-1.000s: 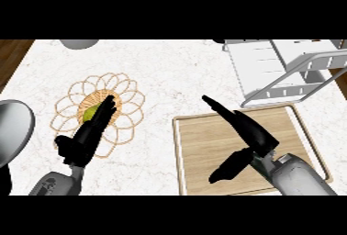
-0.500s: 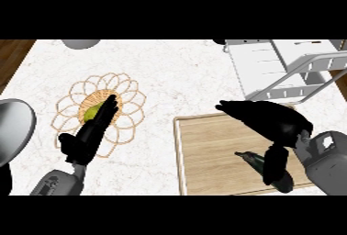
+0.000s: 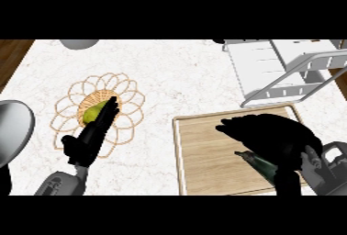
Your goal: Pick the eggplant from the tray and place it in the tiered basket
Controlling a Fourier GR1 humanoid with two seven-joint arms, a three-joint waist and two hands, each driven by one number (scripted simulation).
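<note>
The eggplant (image 3: 265,166) is dark with a green stem end. It lies over the right part of the wooden tray (image 3: 203,156), mostly hidden under my right hand (image 3: 271,135). That hand is curled over it from above, its fingers bent toward the left. The white tiered basket (image 3: 271,69) stands at the back right, just beyond the tray's far edge. My left hand (image 3: 92,135) stretches straight-fingered across a flower-shaped wicker mat (image 3: 129,98), its fingertips against a yellow-green fruit (image 3: 93,111) lying there.
A grey rounded object (image 3: 12,131) sits at the left edge, close to my left forearm. Another grey rounded thing (image 3: 79,43) shows at the back edge. The white marble counter (image 3: 176,78) ends in dark wood at the far left.
My right hand has gone from straight fingers to curled over the eggplant and has drifted toward the tray's right side; the eggplant has stayed where it was. The left hand has stayed put.
</note>
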